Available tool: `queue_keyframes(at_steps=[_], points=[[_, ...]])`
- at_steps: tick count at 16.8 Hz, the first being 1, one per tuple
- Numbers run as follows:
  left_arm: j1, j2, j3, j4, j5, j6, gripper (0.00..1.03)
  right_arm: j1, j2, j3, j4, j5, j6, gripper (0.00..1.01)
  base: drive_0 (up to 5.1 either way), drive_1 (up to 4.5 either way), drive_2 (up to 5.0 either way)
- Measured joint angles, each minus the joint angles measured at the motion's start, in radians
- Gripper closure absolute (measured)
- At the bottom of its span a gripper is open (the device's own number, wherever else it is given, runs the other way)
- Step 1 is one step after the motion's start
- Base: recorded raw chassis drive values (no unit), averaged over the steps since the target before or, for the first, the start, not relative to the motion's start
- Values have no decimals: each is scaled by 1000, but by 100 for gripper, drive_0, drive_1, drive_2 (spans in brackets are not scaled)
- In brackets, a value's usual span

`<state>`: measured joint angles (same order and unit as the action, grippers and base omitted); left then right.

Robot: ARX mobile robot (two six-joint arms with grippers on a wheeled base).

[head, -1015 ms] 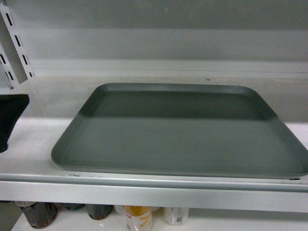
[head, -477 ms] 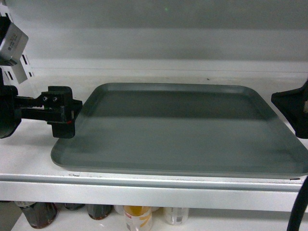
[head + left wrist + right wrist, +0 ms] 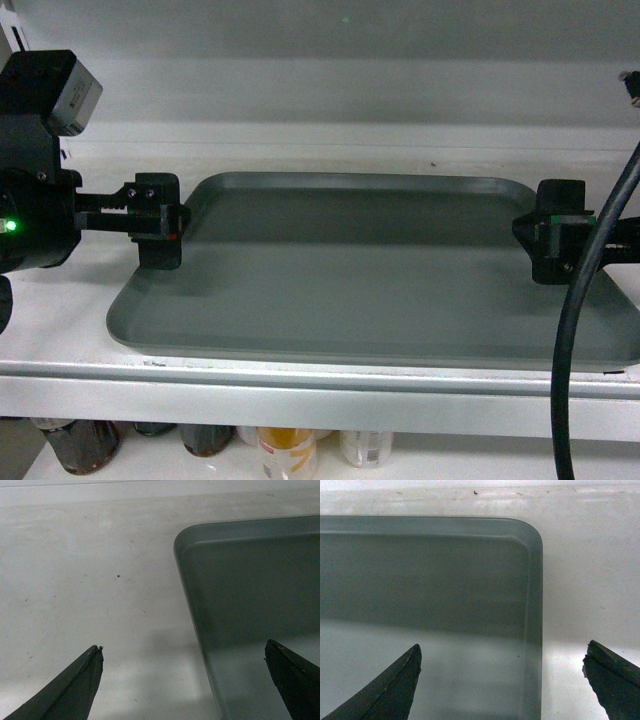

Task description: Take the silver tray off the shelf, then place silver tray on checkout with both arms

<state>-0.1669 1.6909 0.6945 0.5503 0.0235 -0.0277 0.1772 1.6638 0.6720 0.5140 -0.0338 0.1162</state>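
Note:
The silver tray [image 3: 370, 270] lies flat on the white shelf [image 3: 300, 400], close to its front edge. My left gripper [image 3: 160, 222] hovers over the tray's left rim and stands open; in the left wrist view the rim [image 3: 200, 630] runs between its fingers [image 3: 75, 690]. My right gripper [image 3: 555, 245] is at the tray's right rim, also open, and the right wrist view shows the tray [image 3: 430, 595] with its right edge between the spread fingers [image 3: 615, 685]. Neither gripper holds anything. The checkout is out of view.
Bottles and cans [image 3: 285, 450] stand on the lower level beneath the shelf. A slotted white upright [image 3: 30, 90] rises at the far left. The right arm's black cable [image 3: 575, 330] hangs in front of the tray's right end. The shelf's back wall is close behind.
Both arms have come in from the sides. The left gripper moved right and slightly down to the tray's left rim; the right gripper moved left to the right rim.

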Motion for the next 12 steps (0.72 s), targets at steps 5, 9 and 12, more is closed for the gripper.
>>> queue_keyframes(at_steps=[5, 9, 12], points=[[-18, 36, 28, -46, 10, -18, 5, -10, 69, 66, -30, 39, -17, 3, 0, 0, 0], [-24, 64, 32, -59, 2, -18, 5, -29, 111, 92, -74, 57, -32, 3, 0, 0, 0], [-25, 72, 33, -56, 3, -18, 5, -28, 118, 110, -103, 55, -31, 3, 0, 0, 0]])
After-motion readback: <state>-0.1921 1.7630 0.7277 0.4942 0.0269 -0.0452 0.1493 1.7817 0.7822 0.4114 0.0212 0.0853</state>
